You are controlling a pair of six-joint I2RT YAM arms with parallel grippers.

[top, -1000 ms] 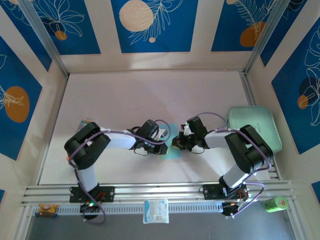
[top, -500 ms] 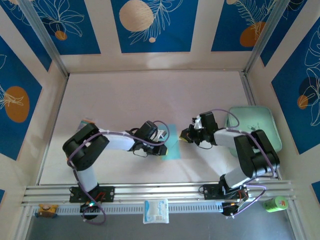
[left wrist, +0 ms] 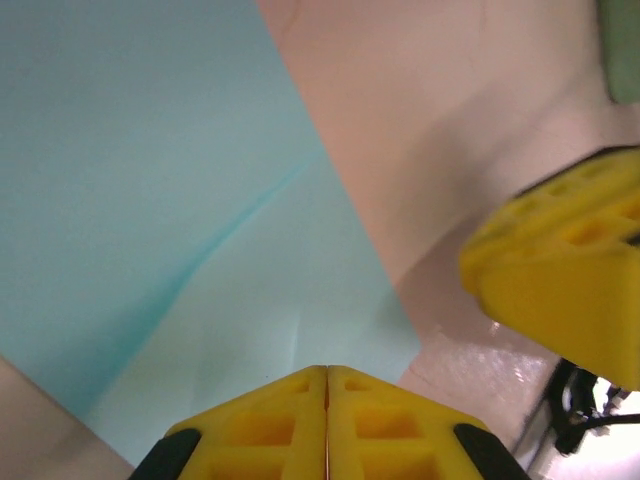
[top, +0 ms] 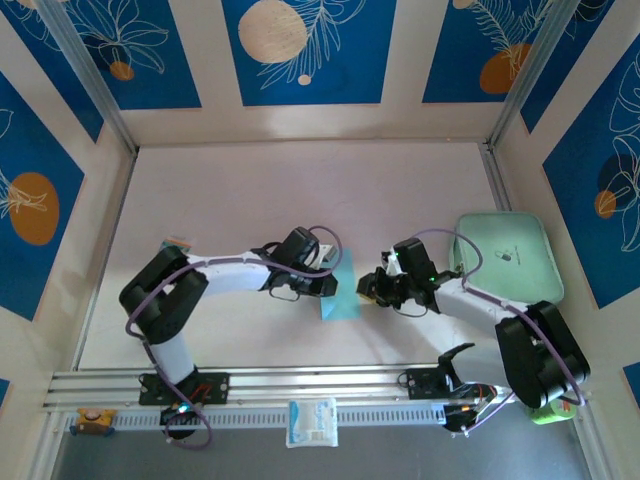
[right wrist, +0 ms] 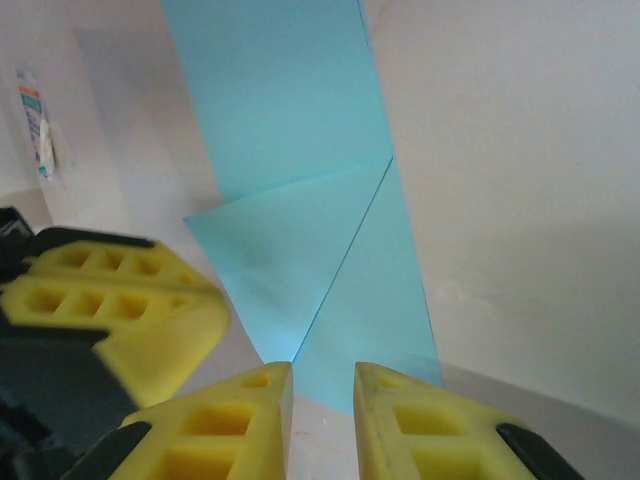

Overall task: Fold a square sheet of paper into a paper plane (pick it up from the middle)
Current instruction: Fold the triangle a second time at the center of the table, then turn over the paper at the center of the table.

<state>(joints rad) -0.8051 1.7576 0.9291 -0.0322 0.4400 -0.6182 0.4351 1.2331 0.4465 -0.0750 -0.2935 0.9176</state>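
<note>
Top external: where was the square sheet of paper (top: 342, 300) logged? (K.)

It was logged flat on the table (top: 250, 190), front middle, between the two grippers. It was noted as partly folded, so the outline was not square. (M.)

Left gripper (top: 326, 286)? (K.)

It was placed at the sheet's left edge. On the left wrist view its fingers (left wrist: 260, 420) were seen pressed together, with no gap at the seam and the tips over the near edge of the paper (left wrist: 150, 200). Whether any paper was caught between them could not be told. A faint crease was marked across the sheet. The other arm's yellow finger (left wrist: 560, 280) was caught at the right. (M.)

Right gripper (top: 368, 290)? (K.)

It was set just beside the sheet's right edge. On the right wrist view its fingers (right wrist: 410, 420) were seen slightly spread. Paper and table were seen in the narrow gap, and nothing was pinched. The paper (right wrist: 300, 130) was seen running away from the tips as a long strip. A triangular flap was folded over at the near end, its corner just ahead of the gap. (M.)

Anything else tagged? (K.)

A mint-green tray (top: 520, 280) was tagged at the table's right, well apart from the sheet. A white packet (top: 312, 422) was tagged on the near rail. (M.)
</note>
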